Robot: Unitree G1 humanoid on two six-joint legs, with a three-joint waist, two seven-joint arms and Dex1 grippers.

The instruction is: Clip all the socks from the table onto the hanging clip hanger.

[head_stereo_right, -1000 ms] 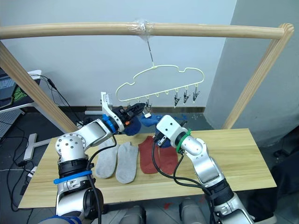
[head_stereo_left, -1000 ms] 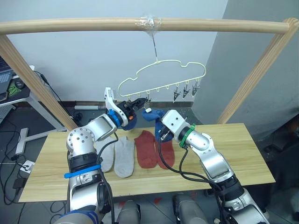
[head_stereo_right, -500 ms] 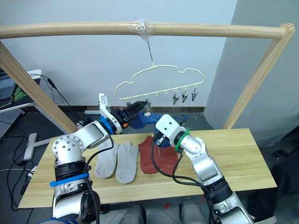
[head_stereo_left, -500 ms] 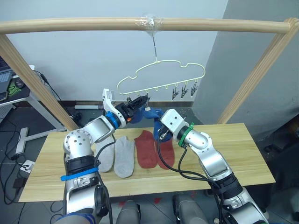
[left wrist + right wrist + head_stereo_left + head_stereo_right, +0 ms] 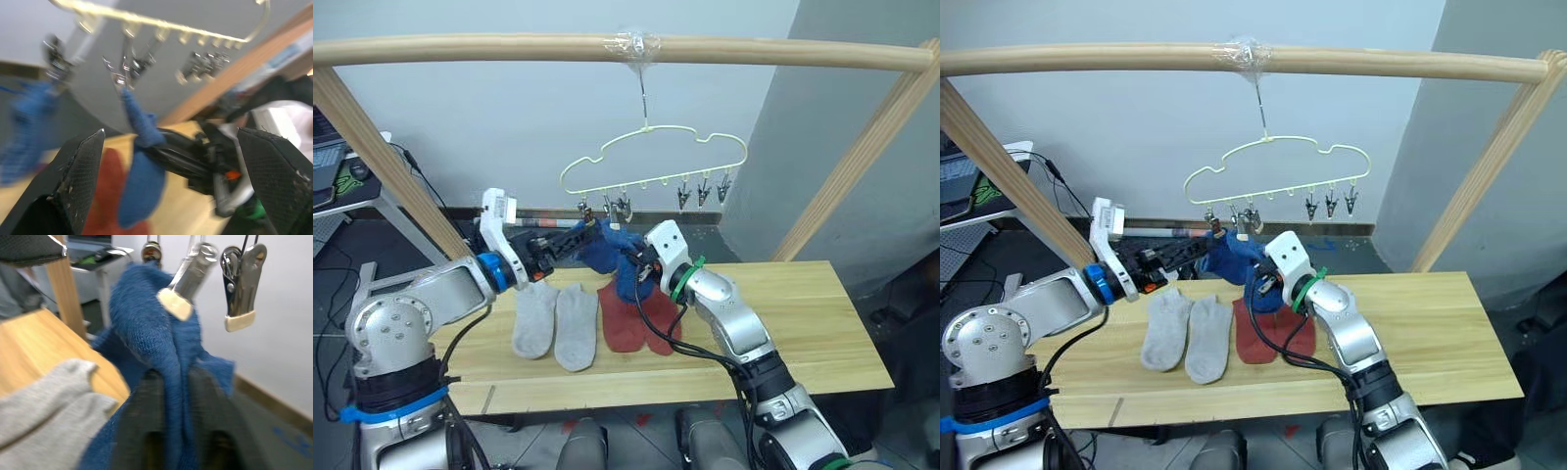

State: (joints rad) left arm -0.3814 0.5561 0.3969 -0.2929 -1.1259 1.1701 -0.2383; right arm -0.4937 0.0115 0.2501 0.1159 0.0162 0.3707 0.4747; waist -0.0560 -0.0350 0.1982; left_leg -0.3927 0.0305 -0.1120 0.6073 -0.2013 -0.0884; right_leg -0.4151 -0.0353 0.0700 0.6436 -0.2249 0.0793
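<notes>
The pale yellow-green clip hanger [image 5: 651,157] hangs from the wooden pole. Two blue socks hang from its left clips: one [image 5: 599,247] further left, the other [image 5: 139,166] beside it. My right gripper [image 5: 640,271] is under the hanger, and the right wrist view shows its fingers [image 5: 142,421] pressed on a fold of the second blue sock [image 5: 161,347] just below the clip. My left gripper [image 5: 169,132] is open and empty, a little to the left of the clips. Two grey socks [image 5: 555,321] and two rust red socks [image 5: 625,315] lie flat on the table [image 5: 803,323].
Three free metal clips [image 5: 704,191] hang at the hanger's right end. The round wooden pole frame [image 5: 509,49] spans the top, with slanted legs at both sides. A desk with cables [image 5: 352,176] stands at the far left. The table's right half is bare wood.
My left gripper has opened, let go at the clip and drawn back to the left. The second blue sock now hangs from the clip. The camera has shifted slightly.
</notes>
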